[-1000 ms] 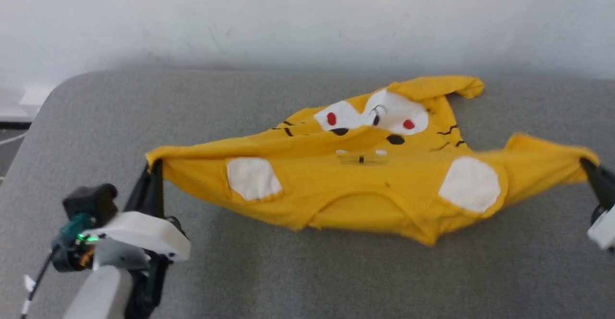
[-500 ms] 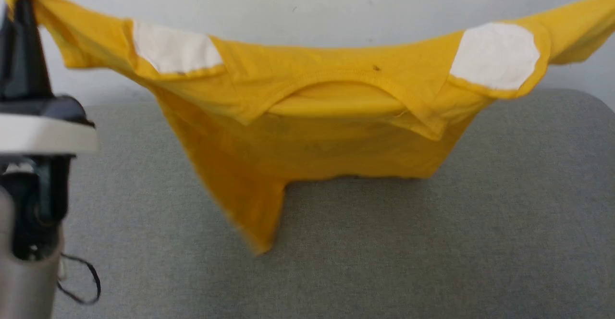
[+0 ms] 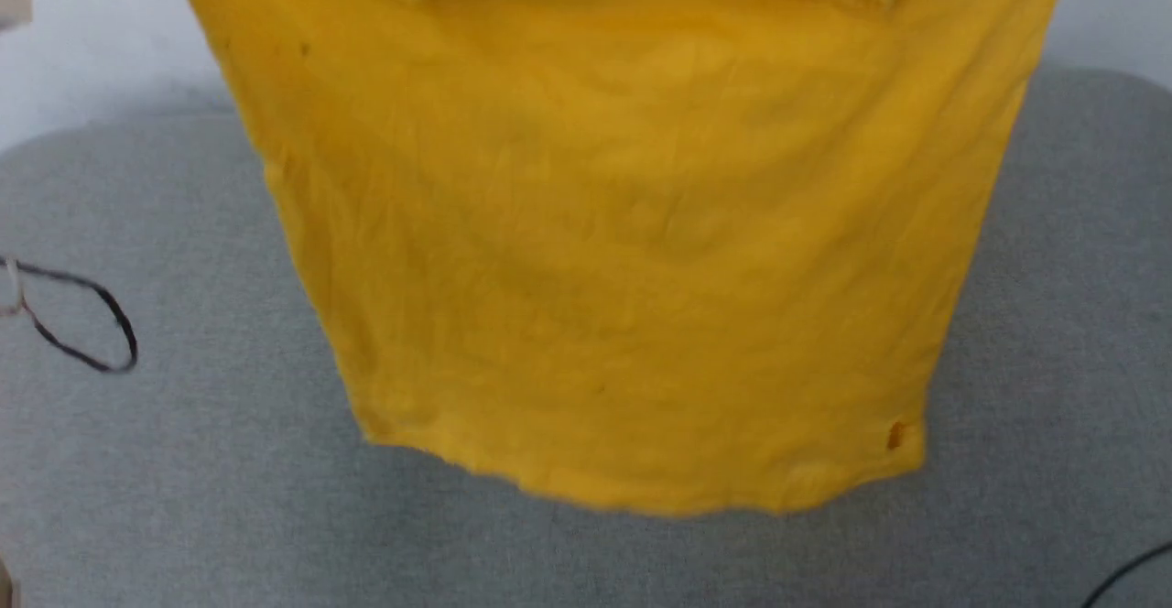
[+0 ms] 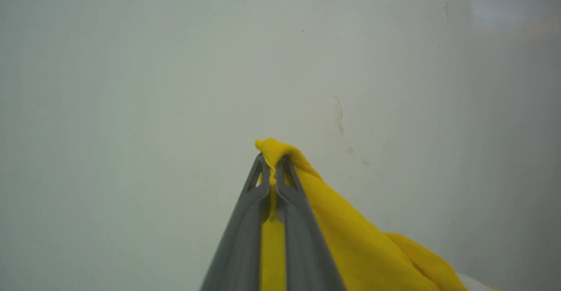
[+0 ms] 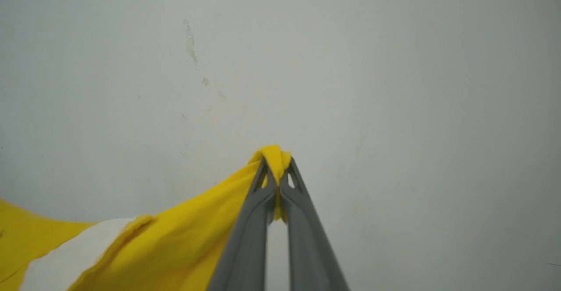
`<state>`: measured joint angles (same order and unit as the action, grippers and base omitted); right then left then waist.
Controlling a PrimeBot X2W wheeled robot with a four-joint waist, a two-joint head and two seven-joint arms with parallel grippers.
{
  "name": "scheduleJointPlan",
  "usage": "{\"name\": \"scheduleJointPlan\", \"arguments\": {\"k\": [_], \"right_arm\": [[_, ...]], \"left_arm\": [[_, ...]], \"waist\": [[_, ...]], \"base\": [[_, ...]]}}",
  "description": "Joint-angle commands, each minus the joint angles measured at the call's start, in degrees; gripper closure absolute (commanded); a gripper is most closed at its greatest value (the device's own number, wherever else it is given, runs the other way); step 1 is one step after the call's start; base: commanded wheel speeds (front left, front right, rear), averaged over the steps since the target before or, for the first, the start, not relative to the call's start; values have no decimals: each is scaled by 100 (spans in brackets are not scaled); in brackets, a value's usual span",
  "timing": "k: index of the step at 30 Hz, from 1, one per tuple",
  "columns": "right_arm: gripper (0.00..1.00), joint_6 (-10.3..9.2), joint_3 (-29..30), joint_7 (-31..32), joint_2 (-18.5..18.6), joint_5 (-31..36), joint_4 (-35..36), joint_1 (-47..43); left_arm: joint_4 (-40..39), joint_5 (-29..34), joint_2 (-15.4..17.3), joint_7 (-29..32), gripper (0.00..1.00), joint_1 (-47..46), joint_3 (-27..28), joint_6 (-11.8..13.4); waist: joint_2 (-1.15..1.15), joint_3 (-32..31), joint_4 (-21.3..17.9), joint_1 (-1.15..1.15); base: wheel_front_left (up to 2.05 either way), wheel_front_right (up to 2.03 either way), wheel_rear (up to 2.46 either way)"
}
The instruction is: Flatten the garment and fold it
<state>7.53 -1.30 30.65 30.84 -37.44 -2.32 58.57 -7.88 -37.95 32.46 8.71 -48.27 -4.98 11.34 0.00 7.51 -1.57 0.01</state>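
Head view: the garment hung as one broad sheet of soft, matte yellow cotton. Its plain side faced the camera, lightly creased, and it narrowed a little toward a slightly wavy bottom hem. A folded seam edge ran along the top of the frame. A small orange-brown mark sat near the hem's right corner. Whether the hem touched the surface below could not be told.

There was one garment and two grippers, each with two long, smooth grey fingers tapering to the tips. In the left wrist view the left gripper was pinched together on a bunched yellow corner, with cloth sloping away to the lower right. In the right wrist view the right gripper was likewise clamped on a yellow knot of fabric, and one white patch showed on the cloth falling to the lower left.

The surface was grey, felt-like fabric with rounded far corners. Two thin dark cables showed in front of it, a loop at the left and a strand at the lower right. Behind it stood a pale wall, plain but faintly scuffed.
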Motion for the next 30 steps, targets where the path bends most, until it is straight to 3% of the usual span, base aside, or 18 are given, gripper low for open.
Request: {"name": "scheduleJointPlan", "arguments": {"k": [1,7,18,24,30], "right_arm": [[100,-4,-122,-138,29,97,-216,306],[100,-4,-421,-922,-70,424,-1452,1780],[100,-4,-763,-2205,-323,1004,-3391,3823],[100,-4,-1306,-2437,-464,835,-3813,3850],[100,-4,-1939,-2619,-424,309,-3741,2936]], "left_arm": [[179,21,-13,25,100,-307,-66,-57],[1164,109,-196,23,100,-1601,-316,-210],[2552,161,-737,-816,100,-3454,-325,-364],[3080,205,-913,-1176,100,-3525,-475,-550],[3398,218,-1097,-1600,100,-2692,-639,-663]], "waist": [[0,697,-114,-1],[0,1562,-148,-1],[0,2504,-70,-1],[0,2645,22,-1],[0,2396,175,-1]], "base": [[0,0,0],[0,0,0],[0,0,0],[0,0,0],[0,0,0]]}}
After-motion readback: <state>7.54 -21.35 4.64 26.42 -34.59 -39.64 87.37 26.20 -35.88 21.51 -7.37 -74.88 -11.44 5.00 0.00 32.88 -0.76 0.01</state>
